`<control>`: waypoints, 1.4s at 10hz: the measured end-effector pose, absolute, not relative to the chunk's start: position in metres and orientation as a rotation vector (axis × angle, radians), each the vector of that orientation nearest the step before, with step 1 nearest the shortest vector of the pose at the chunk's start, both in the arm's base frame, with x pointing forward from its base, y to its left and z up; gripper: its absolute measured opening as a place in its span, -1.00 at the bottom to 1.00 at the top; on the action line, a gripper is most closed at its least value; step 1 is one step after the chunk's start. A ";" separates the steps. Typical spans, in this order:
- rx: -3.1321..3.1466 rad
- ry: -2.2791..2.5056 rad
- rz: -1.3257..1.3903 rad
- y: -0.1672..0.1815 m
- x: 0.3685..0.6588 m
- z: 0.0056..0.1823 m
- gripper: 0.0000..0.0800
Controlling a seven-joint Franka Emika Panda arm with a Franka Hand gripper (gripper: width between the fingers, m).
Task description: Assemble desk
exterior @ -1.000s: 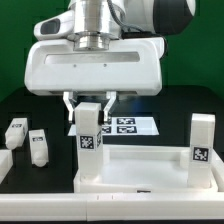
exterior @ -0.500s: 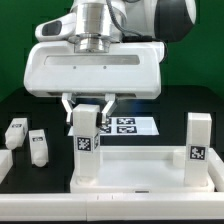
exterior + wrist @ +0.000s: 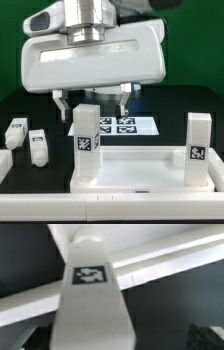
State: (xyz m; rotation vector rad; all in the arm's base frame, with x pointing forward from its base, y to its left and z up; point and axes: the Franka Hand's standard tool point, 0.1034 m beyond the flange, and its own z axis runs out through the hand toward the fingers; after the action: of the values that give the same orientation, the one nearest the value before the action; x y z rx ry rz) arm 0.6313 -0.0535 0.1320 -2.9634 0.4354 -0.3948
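My end effector (image 3: pixel 93 102) is hovering, jaws spread to either side of the near leg (image 3: pixel 86 135), which is blocking any straight drop. The second leg (image 3: pixel 200 140) is standing toward the exterior view's right, leaving the desk top (image 3: pixel 140 172) open between. A loose leg (image 3: pixel 15 133) and its neighbour (image 3: pixel 38 147) are crowding the bench (image 3: pixel 185 100) at the exterior view's left.

There is one desk top (image 3: pixel 140 172), a white rimmed tray. There are four leg blocks. Two stand on the tray, the left standing leg (image 3: pixel 86 140) and the right standing leg (image 3: pixel 200 148). Two lie at the exterior view's left, the far lying leg (image 3: pixel 16 131) and the near lying leg (image 3: pixel 38 147). There is one marker board (image 3: pixel 128 125). There is one gripper (image 3: pixel 93 106) with two fingers (image 3: pixel 60 102). One more white piece (image 3: pixel 3 165) is cut off at the left edge, and its kind is unclear.
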 end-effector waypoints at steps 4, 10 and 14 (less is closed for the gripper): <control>-2.940 0.425 -0.018 -0.074 0.641 0.136 0.62; -2.915 0.579 -0.019 -0.072 0.646 0.134 -0.46; -3.030 0.431 0.018 -0.048 0.641 0.149 -0.99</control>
State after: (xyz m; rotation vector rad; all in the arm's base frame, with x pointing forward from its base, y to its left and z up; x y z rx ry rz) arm 0.6410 -0.0478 0.1492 -3.0305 0.4314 0.0178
